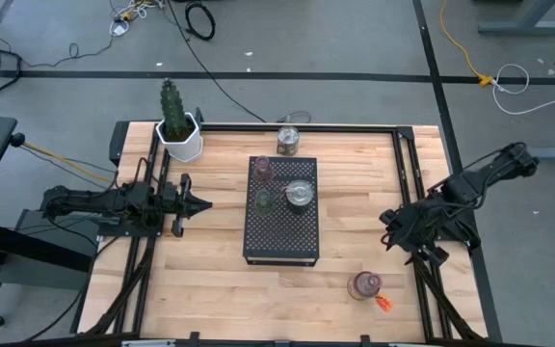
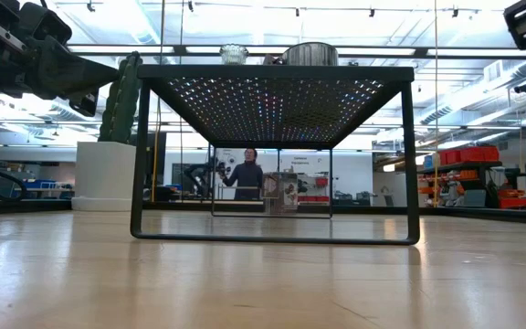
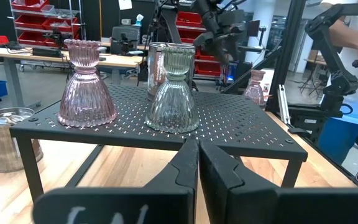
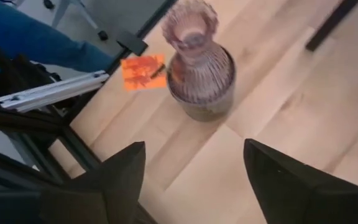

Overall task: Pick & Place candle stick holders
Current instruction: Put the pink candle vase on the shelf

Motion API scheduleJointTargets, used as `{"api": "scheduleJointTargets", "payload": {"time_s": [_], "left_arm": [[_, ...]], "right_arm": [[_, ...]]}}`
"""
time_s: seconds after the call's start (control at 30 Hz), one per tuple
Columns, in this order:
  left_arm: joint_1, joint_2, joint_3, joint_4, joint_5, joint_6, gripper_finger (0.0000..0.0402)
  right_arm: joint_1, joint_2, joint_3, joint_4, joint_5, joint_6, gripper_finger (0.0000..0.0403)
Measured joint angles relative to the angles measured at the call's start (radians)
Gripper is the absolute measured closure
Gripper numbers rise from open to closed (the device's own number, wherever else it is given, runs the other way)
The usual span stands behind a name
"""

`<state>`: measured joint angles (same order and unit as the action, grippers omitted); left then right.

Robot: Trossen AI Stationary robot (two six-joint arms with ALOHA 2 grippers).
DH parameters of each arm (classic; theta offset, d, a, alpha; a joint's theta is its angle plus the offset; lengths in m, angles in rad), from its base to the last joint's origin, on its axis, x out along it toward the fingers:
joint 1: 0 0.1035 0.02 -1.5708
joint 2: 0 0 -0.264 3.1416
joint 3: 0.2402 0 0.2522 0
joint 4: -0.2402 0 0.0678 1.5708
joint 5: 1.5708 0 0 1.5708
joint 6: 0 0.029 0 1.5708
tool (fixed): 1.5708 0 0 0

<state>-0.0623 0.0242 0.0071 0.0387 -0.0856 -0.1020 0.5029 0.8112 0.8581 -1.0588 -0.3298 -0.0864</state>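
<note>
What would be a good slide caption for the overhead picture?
Two robot arms flank a black perforated stand holding a metal tin and two glass candle holders; one more waits near the right gripper, left gripper shut.

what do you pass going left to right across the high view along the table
Left arm's pincer → black perforated metal rack → pink ribbed glass holder by an orange tag → right arm's pincer.

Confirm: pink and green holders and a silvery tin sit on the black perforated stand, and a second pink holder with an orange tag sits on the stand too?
Not quite. The pink holder, green holder and silvery tin are on the black perforated stand, but the tagged pink holder with the orange tag stands on the wooden table near the right gripper. The high view shows it.
</note>
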Motion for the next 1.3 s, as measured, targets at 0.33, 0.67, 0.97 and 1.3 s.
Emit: {"api": "scheduleJointTargets", "payload": {"time_s": [0.33,0.67,0.97,1.3], "left_arm": [[0.000,0.000,0.000,0.000,0.000,0.000,0.0383],[0.000,0.000,0.000,0.000,0.000,0.000,0.0383],[0.000,0.000,0.000,0.000,0.000,0.000,0.0383],[0.000,0.000,0.000,0.000,0.000,0.000,0.0383]], "right_arm": [[0.080,0.076,0.000,0.146,0.022,0.026,0.0112],[0.161,0.156,0.000,0.241,0.078,0.047,0.0112],[0.223,0.214,0.000,0.305,0.188,0.052,0.0112],[0.224,0.222,0.000,0.358,0.210,0.052,0.0112]]}}
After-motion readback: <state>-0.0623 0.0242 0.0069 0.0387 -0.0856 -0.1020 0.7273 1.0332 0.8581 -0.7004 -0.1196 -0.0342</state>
